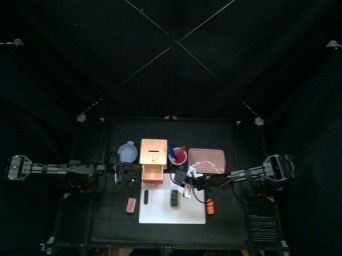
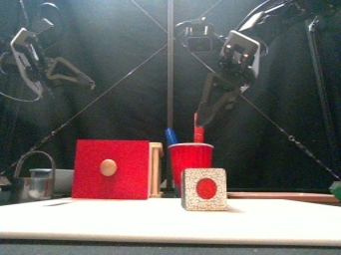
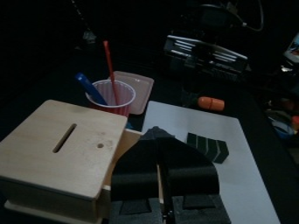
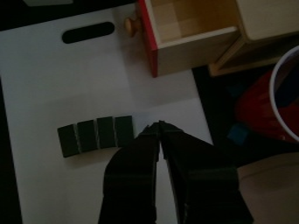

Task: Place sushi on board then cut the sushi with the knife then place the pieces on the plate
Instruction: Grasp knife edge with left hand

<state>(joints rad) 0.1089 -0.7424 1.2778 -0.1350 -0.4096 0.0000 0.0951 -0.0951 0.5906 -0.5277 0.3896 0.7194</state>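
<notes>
The sushi point(image 4: 96, 137) lies on the board point(image 4: 70, 79), whole and uncut, so the first step looks done and the cutting step is next. The right gripper point(image 4: 158, 129) hovers just beside the roll's end, clenched on nothing. The left gripper point(image 3: 159, 144) hangs beside the board near the box point(image 2: 110, 169), also clenched and empty.

The next move calls for a knife. A gripper would have to travel to the cup point(image 2: 190, 159) behind the board, spread its jaws and take a handle by its upper part. The handles stand close together, so it could easily catch both.

By count there is one roll, showing four dark green blocks joined in a row. One cup holds two knives, a blue knife point(image 2: 170, 135) and a red knife point(image 2: 197, 127). There is one board, one box with its drawer pulled open, and one pink tray point(image 1: 207, 157), empty, on the counter point(image 1: 107, 215) behind the board.
</notes>
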